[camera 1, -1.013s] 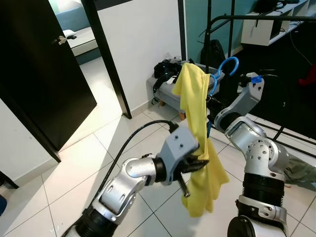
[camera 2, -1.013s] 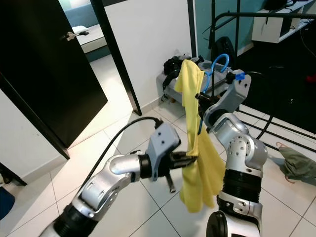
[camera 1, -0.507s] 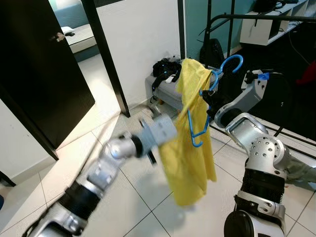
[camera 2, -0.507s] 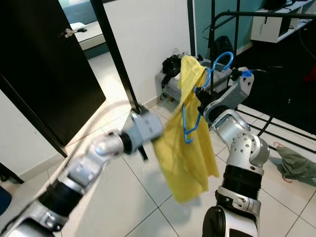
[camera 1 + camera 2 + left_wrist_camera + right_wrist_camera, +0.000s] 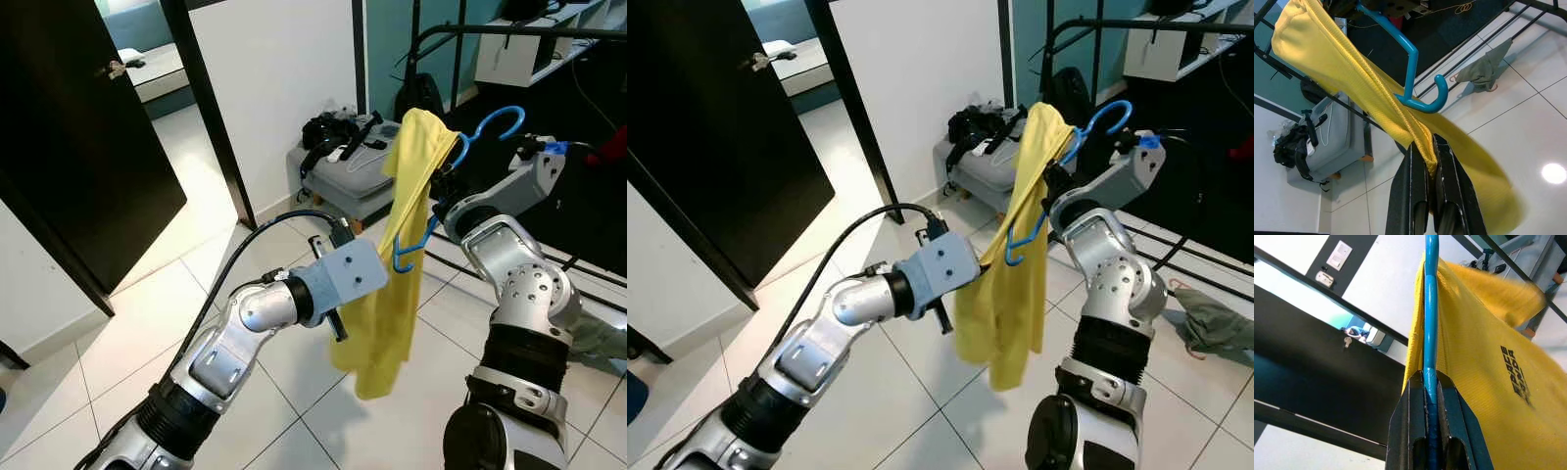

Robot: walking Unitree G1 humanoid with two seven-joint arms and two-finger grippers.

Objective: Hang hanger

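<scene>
A blue plastic hanger (image 5: 487, 122) carries a yellow garment (image 5: 402, 245) that hangs down in a long fold. My right gripper (image 5: 1430, 382) is shut on the hanger's blue bar just below the hook, held up at chest height (image 5: 444, 186). The hook (image 5: 1109, 113) sits below and in front of the black rail (image 5: 519, 32) of a clothes rack, apart from it. My left gripper (image 5: 1425, 159) is shut on a fold of the yellow garment lower down, to the left of the hanger (image 5: 336, 323).
A grey padded bench with a black bag on top stands against the white wall. A black door (image 5: 78, 147) is at the left. The rack's lower bars (image 5: 588, 269) and a grey-green cloth (image 5: 1215, 328) lie on the floor at the right.
The right gripper has carried the hanger up and to the right, nearer the rail. The left arm swung about and now holds the garment's fold out to the left.
</scene>
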